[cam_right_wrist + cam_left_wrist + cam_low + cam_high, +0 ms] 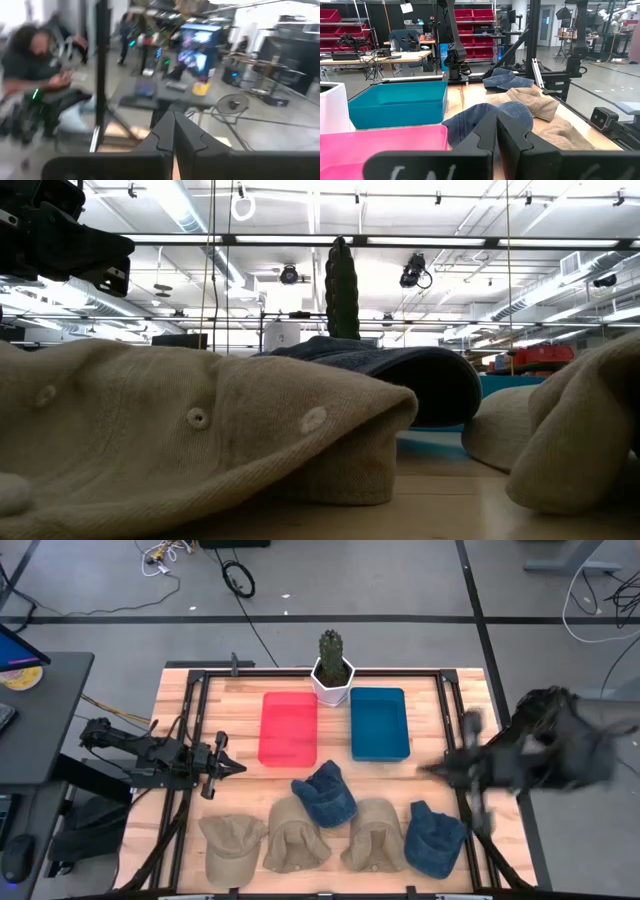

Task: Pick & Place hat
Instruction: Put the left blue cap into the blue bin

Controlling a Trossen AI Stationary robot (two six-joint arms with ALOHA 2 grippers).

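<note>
Both pincers closed and empty; three tan hats (232, 843), two blue hats (325, 795).

A small cactus (331, 645) is seen in a white pot (331, 687) at the back of the wooden table (180, 700). Red bins (482, 14) are stacked on shelves in the room behind. A person (35, 60) is seen sitting there.

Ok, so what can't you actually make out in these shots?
- Right claw: motion-smeared in the high view, so its exact position is unclear.
- Red bin and blue bin: almost wholly hidden in the low view behind the tan hat.
- Person: blurred in the right wrist view.
</note>
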